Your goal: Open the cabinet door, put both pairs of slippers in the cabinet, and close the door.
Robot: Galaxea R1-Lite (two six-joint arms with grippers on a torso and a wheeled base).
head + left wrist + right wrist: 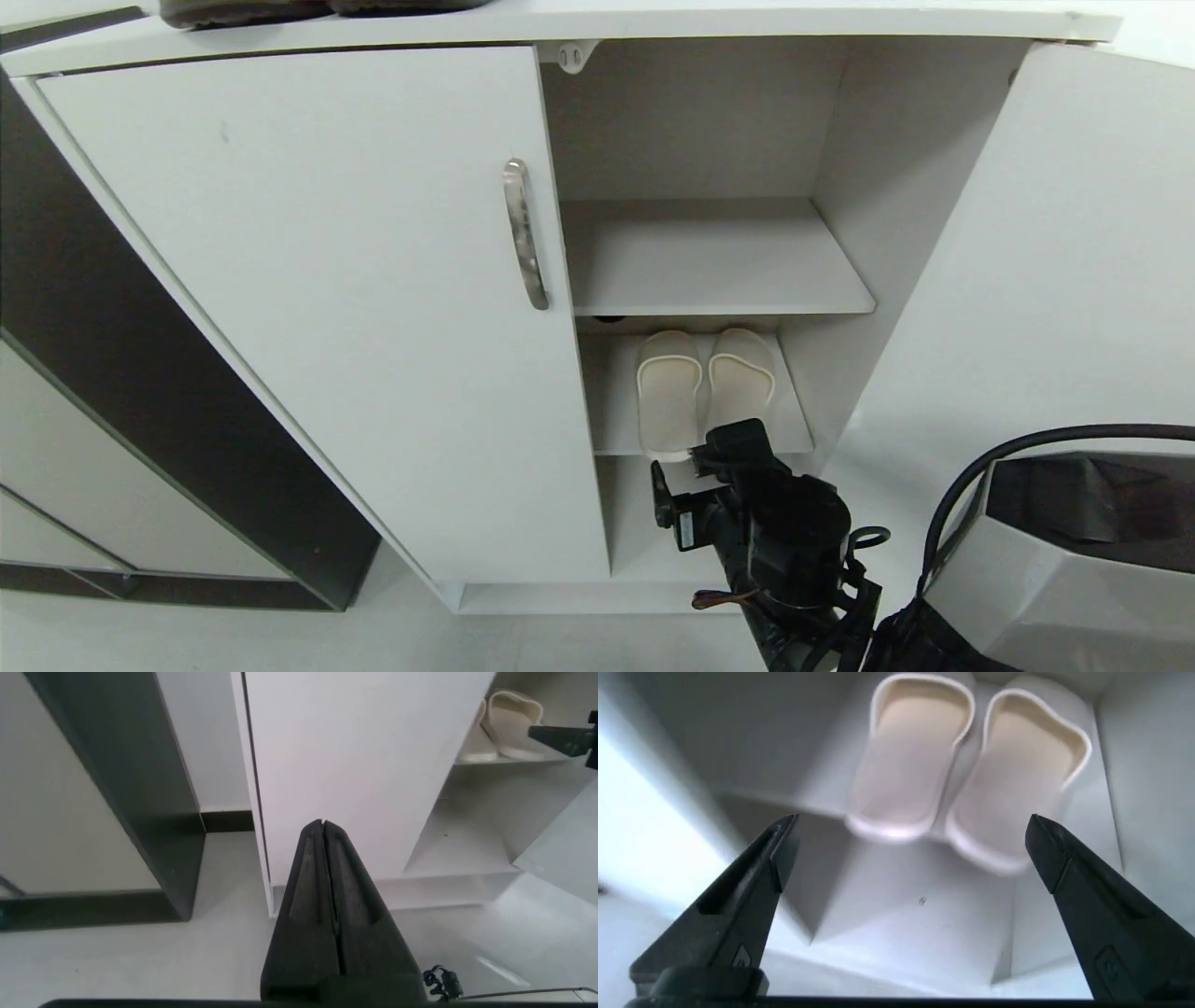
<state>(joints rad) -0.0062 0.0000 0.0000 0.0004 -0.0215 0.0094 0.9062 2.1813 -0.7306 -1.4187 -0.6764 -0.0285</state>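
Observation:
A pair of cream slippers (705, 387) lies side by side on the middle shelf of the white cabinet (709, 261), heels at the shelf's front edge. My right gripper (726, 450) hangs just in front of and below those heels. In the right wrist view it (912, 833) is open, its fingers apart from the cream slippers (966, 765) and holding nothing. A second, dark pair of slippers (243, 9) rests on the cabinet top at the left. My left gripper (322, 829) is shut and empty, low down, facing the closed left door (355, 756).
The right cabinet door (1055, 261) is swung wide open. The left door (327, 308) is closed, with a metal handle (525, 233). The upper shelf (709, 257) is bare. A dark panel (140, 373) stands left of the cabinet. The floor (215, 943) is pale.

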